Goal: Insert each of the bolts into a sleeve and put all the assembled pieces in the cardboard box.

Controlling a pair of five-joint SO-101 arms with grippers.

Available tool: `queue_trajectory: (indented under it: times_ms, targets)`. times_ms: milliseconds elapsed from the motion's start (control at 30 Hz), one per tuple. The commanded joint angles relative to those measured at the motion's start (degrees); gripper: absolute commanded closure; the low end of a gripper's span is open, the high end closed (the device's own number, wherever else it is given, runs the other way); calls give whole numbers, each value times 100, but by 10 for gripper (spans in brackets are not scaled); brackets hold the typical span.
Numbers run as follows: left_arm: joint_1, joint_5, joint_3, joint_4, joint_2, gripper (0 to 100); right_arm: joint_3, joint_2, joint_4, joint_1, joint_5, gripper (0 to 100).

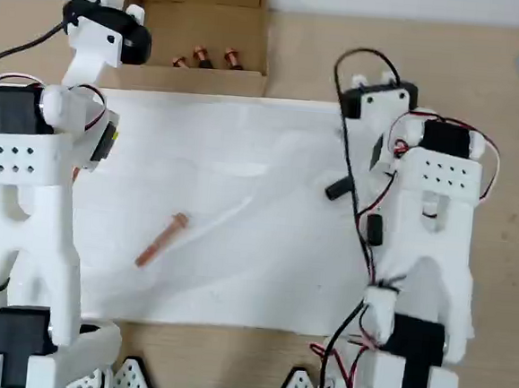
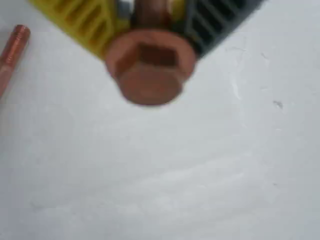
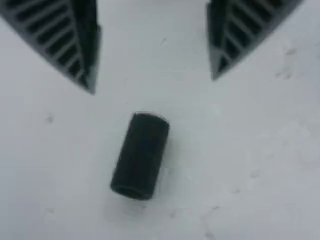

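left gripper (image 2: pixel 150 17): clamped on copper hex-head bolt (image 2: pixel 149 70)
right gripper (image 3: pixel 152 80): jaws apart over black cylindrical sleeve (image 3: pixel 140 156)
step advice: grip sleeve's sides, leaving bore unblocked

Left arm (image 1: pixel 35 194) runs from near edge toward far side. Its tool (image 2: pixel 150 20) points down, yellow and dark fingers clamped on a bolt (image 2: pixel 147 67), head facing the wrist camera. Right arm (image 1: pixel 434 208) sits likewise at right, its tool (image 3: pixel 152 80) pointing down, jaws spread wide.

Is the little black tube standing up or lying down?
Lying down. The sleeve rests on its side on the white sheet, its long wall up and one round end facing sideways.
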Motion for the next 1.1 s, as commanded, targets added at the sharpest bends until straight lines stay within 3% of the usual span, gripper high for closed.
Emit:
queue_trajectory:
  times_ms: [0, 200, 400, 600, 933, 1067]
  targets:
    - [9, -53, 9, 9, -242, 991, 66, 462, -185, 488, 88, 811]
    - [9, -53, 9, 9, -242, 991, -374, 1464, -158, 1147, 413, 811]
    - [9, -53, 9, 0, -242, 991, -769, 2343, 193, 1130, 774, 694]
    - [9, -53, 9, 0, -242, 991, -989, 2765, 176, 1165, 993, 697]
    - [0, -246, -44, 9, -303, 991, -1516, 3178, 9, 1262, 1160, 989]
    - [18, -255, -44, 9, -611, 991, -1701, 3196, 18, 1244, 1160, 988]
